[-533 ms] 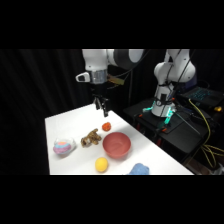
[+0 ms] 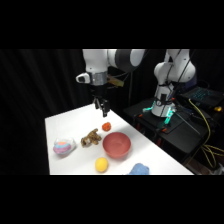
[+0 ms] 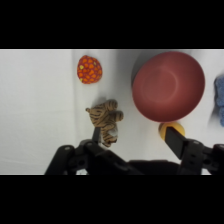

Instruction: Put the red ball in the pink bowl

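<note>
Small red-orange round ball (image 2: pixel 106 126) on white worktop (image 2: pixel 60 125), below and off to one side of the black two-finger pincer (image 2: pixel 102 107), beside the shallow pink round bowl (image 2: pixel 117 145) (not touching). Pincer fingers apart, empty; must move across before descent.

In the wrist view the gripper's right finger (image 3: pixel 176 141) hides most of the yellow ball (image 3: pixel 166 126), and the right edge cuts off a blurred blue object (image 3: pixel 219 95).

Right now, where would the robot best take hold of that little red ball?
Across the red ball at its widest middle, coming straight down from above. It is round, so any pair of sides serves, and it lies alone on the table, clear of the bowl.
</note>
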